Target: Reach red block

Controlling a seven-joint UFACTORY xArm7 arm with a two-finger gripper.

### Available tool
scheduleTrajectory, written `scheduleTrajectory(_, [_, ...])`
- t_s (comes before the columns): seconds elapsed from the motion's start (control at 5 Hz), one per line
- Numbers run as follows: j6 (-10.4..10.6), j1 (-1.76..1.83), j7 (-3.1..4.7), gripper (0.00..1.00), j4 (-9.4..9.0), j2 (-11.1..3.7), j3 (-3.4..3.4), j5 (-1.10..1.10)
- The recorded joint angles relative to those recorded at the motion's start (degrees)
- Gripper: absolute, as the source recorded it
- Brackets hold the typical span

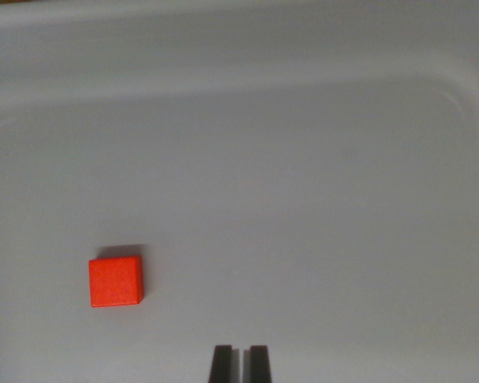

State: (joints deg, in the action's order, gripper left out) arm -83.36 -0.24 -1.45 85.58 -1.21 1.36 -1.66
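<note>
Small red square block (116, 281) lies flat on the floor of a shallow white plastic tray (303, 159), in the lower part toward the wrist view's left; a thin shadow shows along its upper edge; dark two-fingered gripper (239, 363) enters at bottom centre, fingers nearly pressed together with only a narrow slit between, holding nothing; block sits well apart from the fingertips, to their left.

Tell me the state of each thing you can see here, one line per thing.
red block: lying flat on the tray floor, free, nothing touching it, off to the wrist view's left of the hand.
hand: at the bottom edge, fingers close together with only a thin gap, holding nothing, not yet at the block.
white tray: flat, bare apart from the block.
</note>
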Motion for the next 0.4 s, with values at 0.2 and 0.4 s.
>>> scheduleTrajectory(0.2, [0.0,0.0,0.0,0.0,0.0,0.0,0.0,0.0])
scheduleTrajectory(0.4, [2.0,0.39,-0.11,0.0,-1.28,-1.04,-0.38,-0.05])
